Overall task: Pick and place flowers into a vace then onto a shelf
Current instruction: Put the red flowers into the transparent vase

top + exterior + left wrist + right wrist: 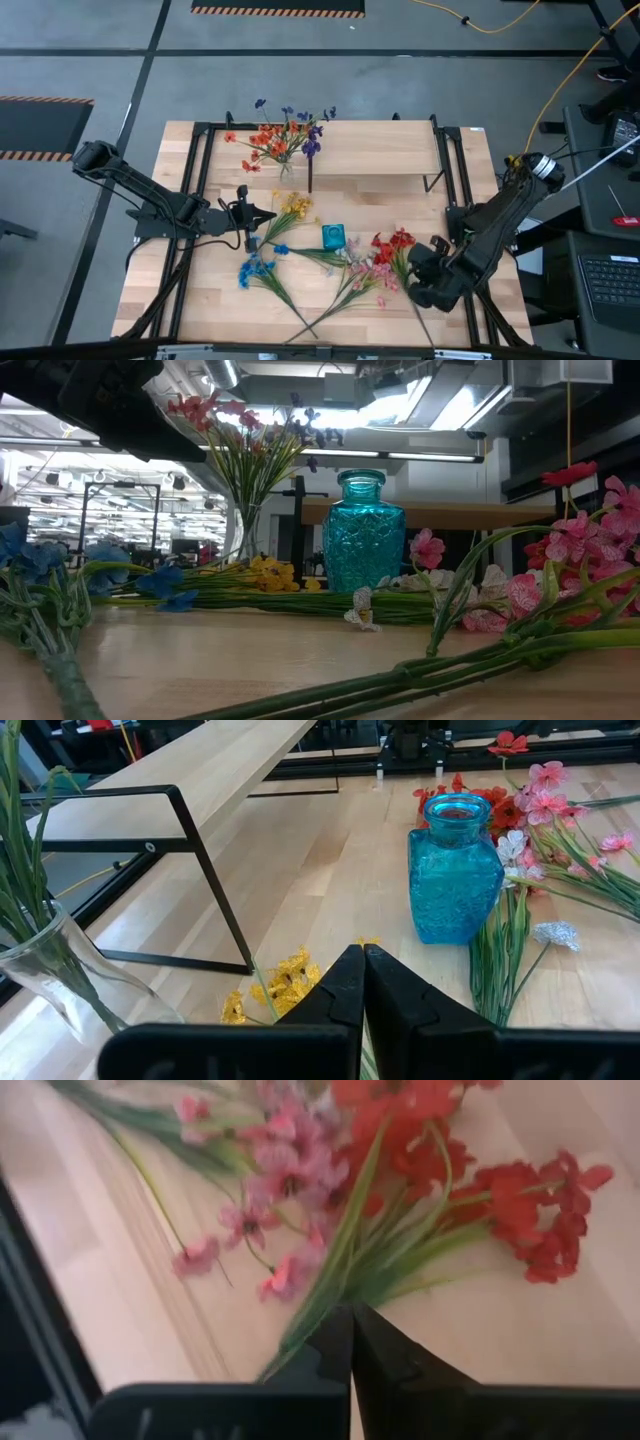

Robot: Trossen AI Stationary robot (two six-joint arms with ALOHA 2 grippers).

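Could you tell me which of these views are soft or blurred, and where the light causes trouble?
Right wrist view: the red flowers and pink flowers look smeared and soft. Low view: bright ceiling lights behind backlight the teal vase, and the nearest stems are out of focus. High view and left wrist view: evenly lit, fairly sharp.

The high view looks straight down on the whole table (pixel 400 290). The low view looks level across it, close to the blue vase (pixel 364 532). The left wrist view shares that vase.
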